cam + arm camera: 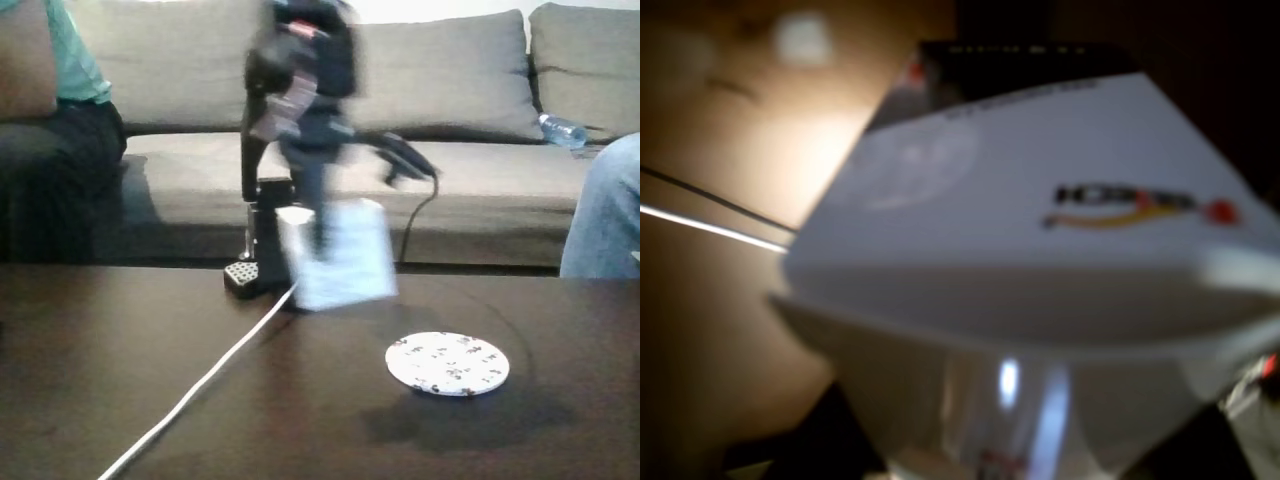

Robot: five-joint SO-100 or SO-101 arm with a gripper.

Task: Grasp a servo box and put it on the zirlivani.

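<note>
The servo box (pixel 345 255) is a white cardboard box, blurred by motion, hanging just above the dark table in the fixed view. My gripper (pixel 318 245) comes down from the black arm and is shut on the box. The wrist view shows the same servo box (pixel 1040 220) very close, its white face with a red, yellow and black logo and a black side at the top. The zirlivani (pixel 447 362), a flat round white disc with small dark and reddish speckles, lies on the table to the right of and nearer than the box, apart from it.
The arm's base (pixel 262 262) stands at the table's (pixel 120 340) far edge, with a white cable (pixel 200 385) running to the lower left. A grey sofa sits behind, with a water bottle (pixel 563 130). A person (pixel 60 120) sits at left, and a knee (pixel 605 215) shows at right.
</note>
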